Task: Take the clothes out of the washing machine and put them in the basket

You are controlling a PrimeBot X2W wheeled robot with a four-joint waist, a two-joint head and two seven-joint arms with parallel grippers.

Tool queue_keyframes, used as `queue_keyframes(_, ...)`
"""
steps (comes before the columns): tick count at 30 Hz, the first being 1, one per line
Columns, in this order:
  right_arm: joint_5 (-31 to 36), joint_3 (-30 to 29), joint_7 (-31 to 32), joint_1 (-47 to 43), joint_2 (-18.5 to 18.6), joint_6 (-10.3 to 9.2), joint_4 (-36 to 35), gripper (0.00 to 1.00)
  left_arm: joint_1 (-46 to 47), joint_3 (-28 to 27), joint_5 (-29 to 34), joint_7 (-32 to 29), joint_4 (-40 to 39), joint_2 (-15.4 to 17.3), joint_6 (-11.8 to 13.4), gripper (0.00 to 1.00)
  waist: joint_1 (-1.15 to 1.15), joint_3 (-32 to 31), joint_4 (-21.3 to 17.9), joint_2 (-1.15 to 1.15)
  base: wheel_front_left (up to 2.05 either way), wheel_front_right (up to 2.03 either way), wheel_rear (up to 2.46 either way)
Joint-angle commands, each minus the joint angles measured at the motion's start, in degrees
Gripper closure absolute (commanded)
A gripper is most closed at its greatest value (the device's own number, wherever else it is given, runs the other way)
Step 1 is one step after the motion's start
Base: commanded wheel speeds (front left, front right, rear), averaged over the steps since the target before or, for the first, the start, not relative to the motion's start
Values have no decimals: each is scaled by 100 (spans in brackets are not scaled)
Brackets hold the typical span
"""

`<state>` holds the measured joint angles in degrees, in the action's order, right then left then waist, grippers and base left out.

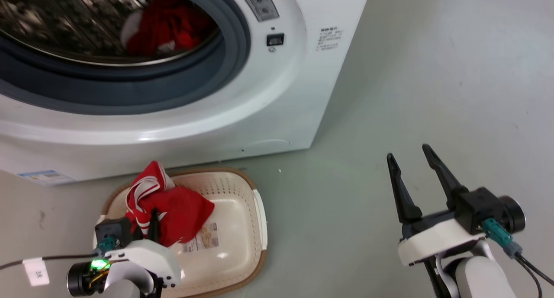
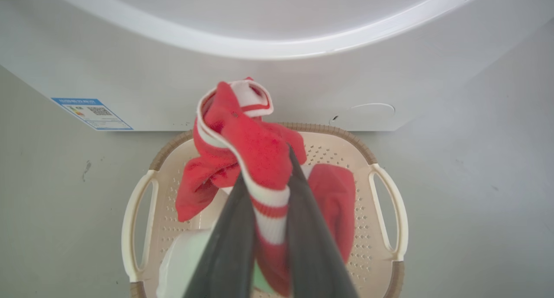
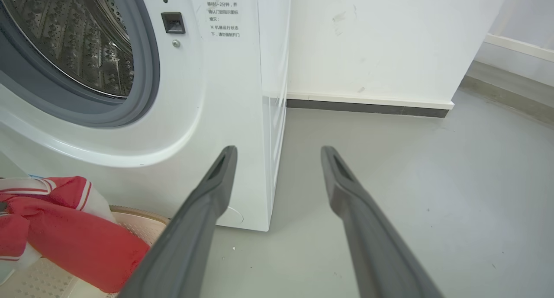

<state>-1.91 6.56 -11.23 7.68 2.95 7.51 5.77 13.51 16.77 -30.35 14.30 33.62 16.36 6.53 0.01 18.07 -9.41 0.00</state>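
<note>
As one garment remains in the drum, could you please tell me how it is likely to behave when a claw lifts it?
Probably floppy: the red garment in the drum lies crumpled. It will likely dangle and trail, as the striped garment droops from the left claw over the basket. Seemingly light, since a thin pinch carries that one.

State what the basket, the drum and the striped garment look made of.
The basket: likely moulded plastic, smooth cream, punched holes, brown woven-look rim.
The drum: metal, probably stainless steel, shiny, embossed and perforated.
The striped garment: soft knit-like fabric, matte, folding and draping limply.
</note>
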Motion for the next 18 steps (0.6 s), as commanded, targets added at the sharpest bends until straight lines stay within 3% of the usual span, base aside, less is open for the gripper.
queue_keyframes(1, -60, 45, -56, 165, -12, -4, 9, 0, 235, 18, 46, 47, 271, -35, -79, 100, -1, 406, -212, 0, 0, 0, 0)
queue_keyframes(11, -201, 188, -241, 586, -13, -4, 65, 0, 1140, -13, 100, 92, 2152, -82, -461, 100, -1, 1300, -527, 0, 0, 0, 0)
queue_keyframes(18, -270, 260, -324, 742, -13, -4, 139, 0, 1445, 89, 184, 95, 3073, -38, -596, 100, -1, 1664, -712, 0, 0, 0, 0)
